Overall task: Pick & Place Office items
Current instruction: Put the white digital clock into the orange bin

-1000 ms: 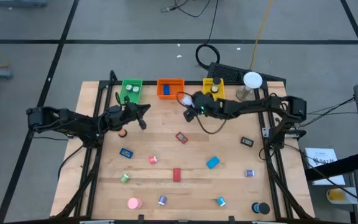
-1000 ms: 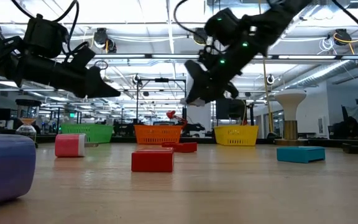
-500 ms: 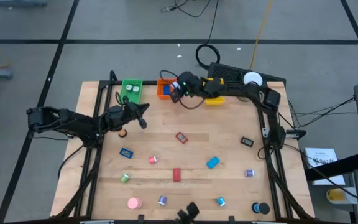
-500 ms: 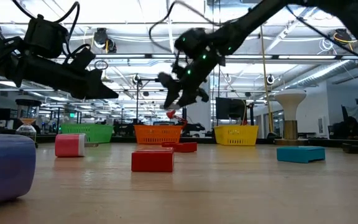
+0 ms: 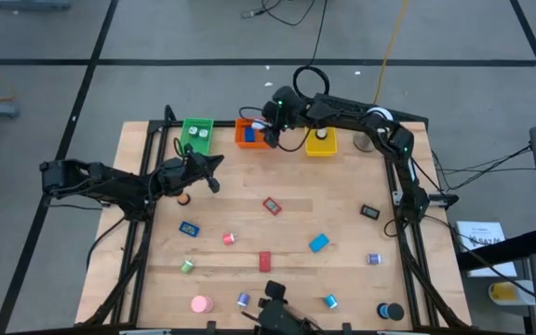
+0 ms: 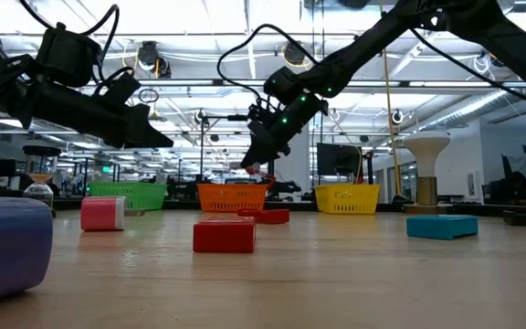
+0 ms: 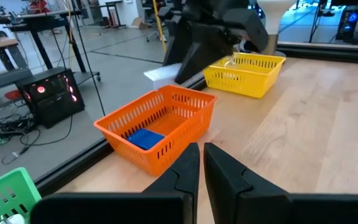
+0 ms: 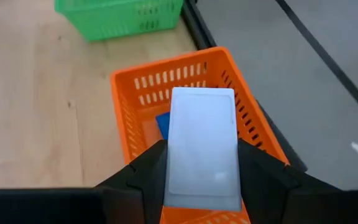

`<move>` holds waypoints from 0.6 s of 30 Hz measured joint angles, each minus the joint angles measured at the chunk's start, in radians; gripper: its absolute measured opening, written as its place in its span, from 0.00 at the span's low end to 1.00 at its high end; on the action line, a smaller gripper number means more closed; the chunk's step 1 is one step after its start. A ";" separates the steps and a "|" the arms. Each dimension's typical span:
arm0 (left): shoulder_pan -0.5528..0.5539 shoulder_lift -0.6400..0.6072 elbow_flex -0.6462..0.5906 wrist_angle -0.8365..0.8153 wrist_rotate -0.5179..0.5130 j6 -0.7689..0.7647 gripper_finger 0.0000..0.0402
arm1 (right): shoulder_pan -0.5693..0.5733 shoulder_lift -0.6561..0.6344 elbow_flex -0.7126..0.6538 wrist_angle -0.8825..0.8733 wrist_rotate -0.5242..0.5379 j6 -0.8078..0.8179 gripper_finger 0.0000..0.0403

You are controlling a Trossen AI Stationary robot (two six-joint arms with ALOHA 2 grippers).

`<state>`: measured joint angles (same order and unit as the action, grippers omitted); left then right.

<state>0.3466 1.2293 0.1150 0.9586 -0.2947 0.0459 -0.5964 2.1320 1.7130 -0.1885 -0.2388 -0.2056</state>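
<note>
Right hand (image 5: 270,130) moved from worktop middle, near yellow tray (image 5: 320,140), to above orange tray (image 5: 246,138) at far edge. Pinches white flat block (image 8: 204,147) between fingers (image 8: 140,176), directly over tray; blue piece (image 7: 143,138) lies inside. Left hand (image 5: 214,173) waits near green tray (image 5: 195,133), fingers pressed together, holding nothing. Other items scattered across worktop (image 5: 342,242): red block (image 5: 265,262), blue block (image 5: 318,244), pink roll (image 5: 200,303).
</note>
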 joint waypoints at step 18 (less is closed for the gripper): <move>0.000 0.000 0.000 0.026 0.000 0.001 0.08 | -0.049 0.033 -0.002 -0.020 0.001 -0.156 0.38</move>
<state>0.3466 1.2293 0.1150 0.9841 -0.2947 0.0467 -0.6457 2.1646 1.7105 -0.2085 -0.2379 -0.3619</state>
